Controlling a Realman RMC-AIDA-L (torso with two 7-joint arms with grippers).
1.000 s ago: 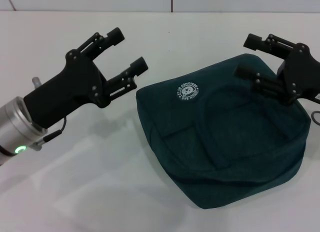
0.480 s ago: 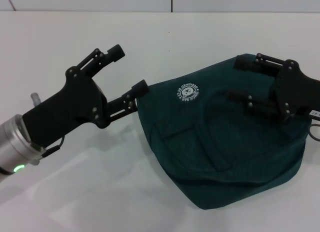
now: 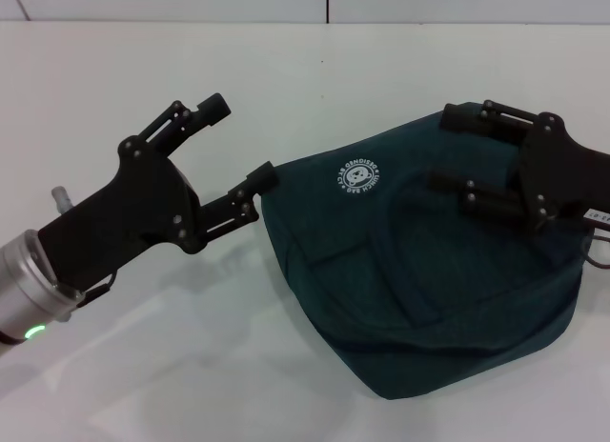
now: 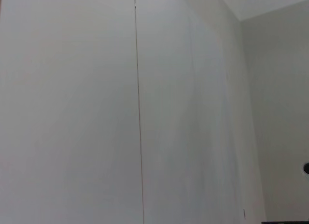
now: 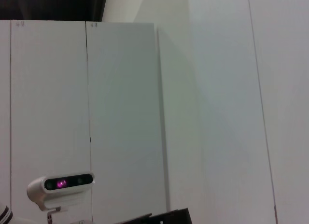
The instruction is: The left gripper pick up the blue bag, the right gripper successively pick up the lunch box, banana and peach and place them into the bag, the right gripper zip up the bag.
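The blue bag (image 3: pixel 419 280) lies flat on the white table, its round white logo (image 3: pixel 357 173) facing up and its handles lying on the fabric. My left gripper (image 3: pixel 238 140) is open at the bag's left corner, with its lower fingertip (image 3: pixel 261 174) at the corner's edge. Nothing sits between its fingers. My right gripper (image 3: pixel 440 149) hangs open over the bag's far right part, fingers pointing left. The lunch box, banana and peach are out of view. Neither wrist view shows the bag.
The white table (image 3: pixel 191 366) spreads bare to the left and front of the bag. A thin cable loop (image 3: pixel 599 253) hangs by the right wrist. The right wrist view looks at white cabinets and a small white camera unit (image 5: pixel 60 184); the left wrist view shows plain wall panels.
The left gripper dropped nearer, bringing its lower fingertip to the bag's left corner. The right gripper moved left and nearer over the bag. The bag's left edge shifted slightly.
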